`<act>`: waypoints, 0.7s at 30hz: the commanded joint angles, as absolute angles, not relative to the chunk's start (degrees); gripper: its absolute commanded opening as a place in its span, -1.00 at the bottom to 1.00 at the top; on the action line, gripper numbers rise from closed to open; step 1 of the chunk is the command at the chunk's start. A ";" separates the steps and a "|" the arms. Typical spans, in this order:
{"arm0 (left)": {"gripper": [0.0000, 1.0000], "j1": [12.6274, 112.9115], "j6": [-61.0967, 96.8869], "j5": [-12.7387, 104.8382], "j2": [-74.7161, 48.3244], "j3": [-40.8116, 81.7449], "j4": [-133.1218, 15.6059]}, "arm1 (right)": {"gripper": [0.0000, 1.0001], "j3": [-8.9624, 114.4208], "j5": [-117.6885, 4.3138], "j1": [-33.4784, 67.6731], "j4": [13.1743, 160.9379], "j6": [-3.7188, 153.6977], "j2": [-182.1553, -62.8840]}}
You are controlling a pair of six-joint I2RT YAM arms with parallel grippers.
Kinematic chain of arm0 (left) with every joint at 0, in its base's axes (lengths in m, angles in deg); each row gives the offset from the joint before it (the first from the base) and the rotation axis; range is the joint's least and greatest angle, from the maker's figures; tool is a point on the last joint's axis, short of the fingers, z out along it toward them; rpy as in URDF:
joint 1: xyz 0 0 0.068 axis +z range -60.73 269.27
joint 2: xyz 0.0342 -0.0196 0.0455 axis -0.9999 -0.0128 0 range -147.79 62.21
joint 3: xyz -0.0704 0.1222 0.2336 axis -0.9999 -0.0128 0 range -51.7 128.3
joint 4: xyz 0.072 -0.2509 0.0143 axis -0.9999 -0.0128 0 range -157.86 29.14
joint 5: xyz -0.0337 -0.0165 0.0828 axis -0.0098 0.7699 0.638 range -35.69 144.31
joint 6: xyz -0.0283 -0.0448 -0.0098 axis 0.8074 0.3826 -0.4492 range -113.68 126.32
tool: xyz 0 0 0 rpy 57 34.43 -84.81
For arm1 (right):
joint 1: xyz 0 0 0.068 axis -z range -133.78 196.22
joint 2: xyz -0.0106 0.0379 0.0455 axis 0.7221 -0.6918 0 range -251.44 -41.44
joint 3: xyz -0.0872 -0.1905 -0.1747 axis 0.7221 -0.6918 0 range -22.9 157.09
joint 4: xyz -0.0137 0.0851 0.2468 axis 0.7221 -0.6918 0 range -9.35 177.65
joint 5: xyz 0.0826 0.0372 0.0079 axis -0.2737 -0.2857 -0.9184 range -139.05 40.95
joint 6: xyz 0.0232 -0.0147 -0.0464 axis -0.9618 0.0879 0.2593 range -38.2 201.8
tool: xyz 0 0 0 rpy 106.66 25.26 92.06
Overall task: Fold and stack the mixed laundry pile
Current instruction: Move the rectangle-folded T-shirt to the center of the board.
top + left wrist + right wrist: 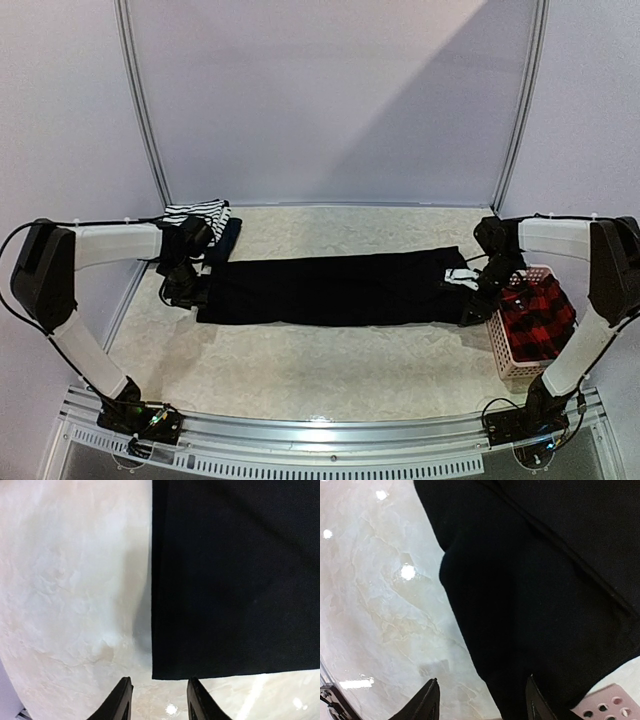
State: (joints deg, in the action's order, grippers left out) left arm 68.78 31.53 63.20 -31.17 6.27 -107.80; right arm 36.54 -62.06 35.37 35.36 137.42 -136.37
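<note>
A large black shirt (335,290) lies folded into a long band across the middle of the table. My left gripper (185,285) hovers at its left end. In the left wrist view the left gripper (159,702) is open and empty, just short of the shirt's (230,580) square corner. My right gripper (478,305) is at the right end. In the right wrist view the right gripper (482,705) is open above the edge of the black cloth (530,595). A striped tank top (197,212) rests on a navy piece (225,238) at the back left.
A pink slotted basket (515,362) stands at the right edge and holds a red-black plaid shirt (537,312); its corner (607,707) shows beside the right fingers. A metal frame borders the marbled table top (300,370).
</note>
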 commanded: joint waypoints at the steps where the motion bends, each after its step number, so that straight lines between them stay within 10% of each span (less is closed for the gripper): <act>1: -0.23 70.74 33.71 58.45 -31.33 4.20 -105.61 | 0.26 33.96 -60.12 35.38 36.37 138.46 -138.30; 21: -1.00 72.33 31.16 57.26 -36.71 0.85 -102.27 | 0.31 32.27 -56.33 33.37 40.47 138.50 -140.20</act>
State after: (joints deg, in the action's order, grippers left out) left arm 71.58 31.81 56.22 -34.56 2.23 -103.47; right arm 34.00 -58.87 34.43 37.00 138.62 -139.17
